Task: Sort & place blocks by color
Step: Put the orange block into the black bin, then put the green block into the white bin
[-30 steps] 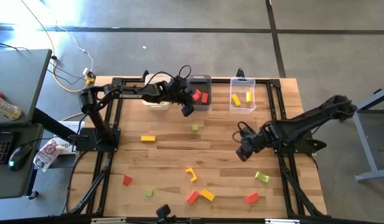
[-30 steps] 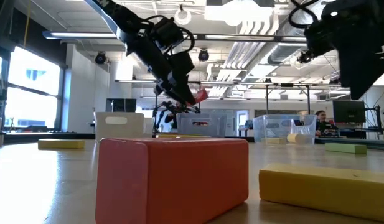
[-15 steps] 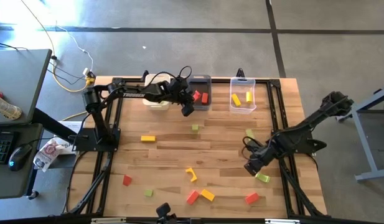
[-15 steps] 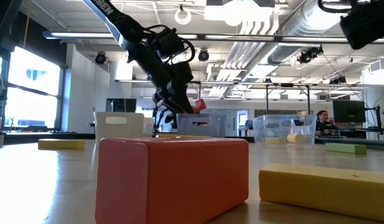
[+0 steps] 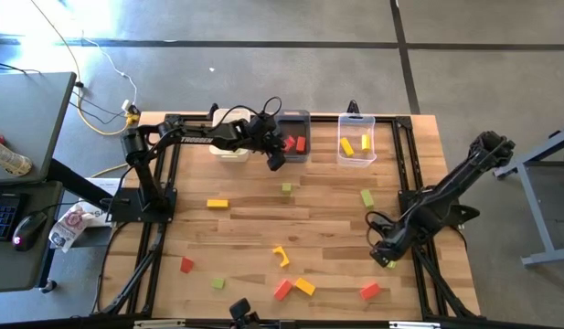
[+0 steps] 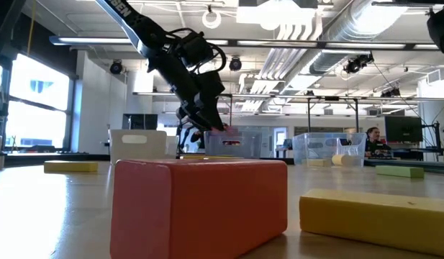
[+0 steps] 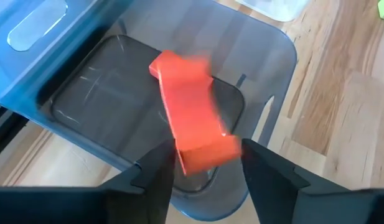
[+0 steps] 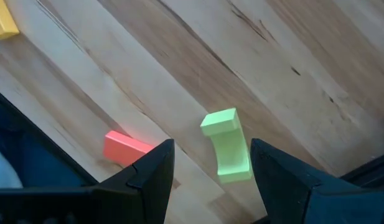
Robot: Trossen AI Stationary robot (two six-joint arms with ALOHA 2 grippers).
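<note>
My left gripper (image 5: 274,153) hangs open over the dark grey bin (image 5: 295,119). A red block (image 7: 192,124) shows blurred between its fingers, above the bin floor (image 7: 104,93), and another red block (image 5: 301,144) lies in the bin. My right gripper (image 5: 382,256) is open near the table's right near corner. It stands above a light green block (image 8: 226,149) that lies flat on the wood, one finger to each side, apart from it. A red block (image 8: 126,148) lies beside the green one.
The clear bin (image 5: 356,128) holds yellow blocks, and the white bin (image 5: 231,151) lies under the left arm. Loose on the table are a yellow bar (image 5: 217,203), green cubes (image 5: 287,187) (image 5: 367,197), a yellow angled piece (image 5: 281,256) and red and yellow blocks near the near edge (image 5: 304,287).
My right gripper has travelled from mid-table toward the near right corner and now stands over the green block. My left gripper has sunk a little over the grey bin with the red block, which now blurs free between its fingers.
</note>
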